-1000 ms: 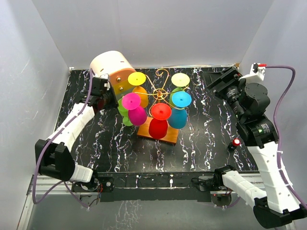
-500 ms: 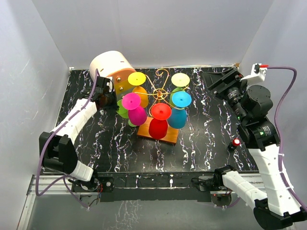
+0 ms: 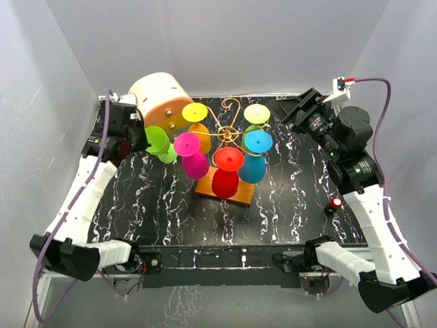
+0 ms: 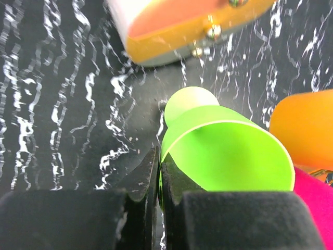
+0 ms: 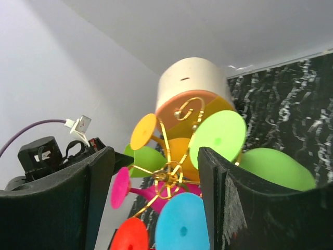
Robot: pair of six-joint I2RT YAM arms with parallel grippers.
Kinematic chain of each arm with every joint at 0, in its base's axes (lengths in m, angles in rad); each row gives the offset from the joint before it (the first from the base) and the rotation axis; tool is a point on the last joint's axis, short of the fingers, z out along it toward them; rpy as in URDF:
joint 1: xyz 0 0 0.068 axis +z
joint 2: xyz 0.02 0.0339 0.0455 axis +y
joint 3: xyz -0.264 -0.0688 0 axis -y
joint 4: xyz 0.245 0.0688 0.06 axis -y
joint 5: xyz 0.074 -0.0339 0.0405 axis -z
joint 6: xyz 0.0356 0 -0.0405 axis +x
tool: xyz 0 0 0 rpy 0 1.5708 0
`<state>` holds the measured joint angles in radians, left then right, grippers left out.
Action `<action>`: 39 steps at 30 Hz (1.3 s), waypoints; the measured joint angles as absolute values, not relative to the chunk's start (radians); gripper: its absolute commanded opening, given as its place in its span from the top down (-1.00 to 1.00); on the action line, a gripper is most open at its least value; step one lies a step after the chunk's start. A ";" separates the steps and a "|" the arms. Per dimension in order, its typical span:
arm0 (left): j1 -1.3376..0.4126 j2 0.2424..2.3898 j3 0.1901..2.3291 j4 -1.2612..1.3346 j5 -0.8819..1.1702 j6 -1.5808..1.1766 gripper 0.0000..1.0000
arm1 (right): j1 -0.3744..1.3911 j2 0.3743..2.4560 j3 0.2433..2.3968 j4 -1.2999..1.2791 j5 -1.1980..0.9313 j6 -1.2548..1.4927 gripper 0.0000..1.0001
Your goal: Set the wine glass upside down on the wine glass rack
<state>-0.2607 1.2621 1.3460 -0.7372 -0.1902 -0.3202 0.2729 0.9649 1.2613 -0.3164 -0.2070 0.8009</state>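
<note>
The wine glass is lime green plastic and is held mouth up in the air, left of the rack. My left gripper is shut on its bowl rim. In the left wrist view the fingers pinch the rim's thin wall, and the glass points away, foot far. The wine glass rack is gold wire on an orange base, with several coloured glasses hung upside down. My right gripper stands open at the back right, facing the rack, nothing between its fingers.
A cream-and-orange drum box lies at the back left, just behind the held glass, and fills the top of the left wrist view. An orange hung glass is close on the right. A small red knob sits at the right.
My left gripper shut on the green glass and lifted it off the table, up and to the left of the rack. The right arm swung a little toward the back.
</note>
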 measured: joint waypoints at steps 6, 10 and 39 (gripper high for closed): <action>-0.261 1.136 1.407 -0.760 -0.329 -0.328 1.00 | 0.276 0.996 1.263 -0.183 -0.292 0.910 -0.19; -0.261 1.092 1.454 -0.793 -0.378 -0.342 1.00 | 0.303 1.014 1.263 -0.113 -0.307 0.971 -0.15; -0.258 0.808 1.409 -0.134 0.114 -0.555 1.00 | 0.886 1.327 1.410 0.332 0.064 1.163 -0.19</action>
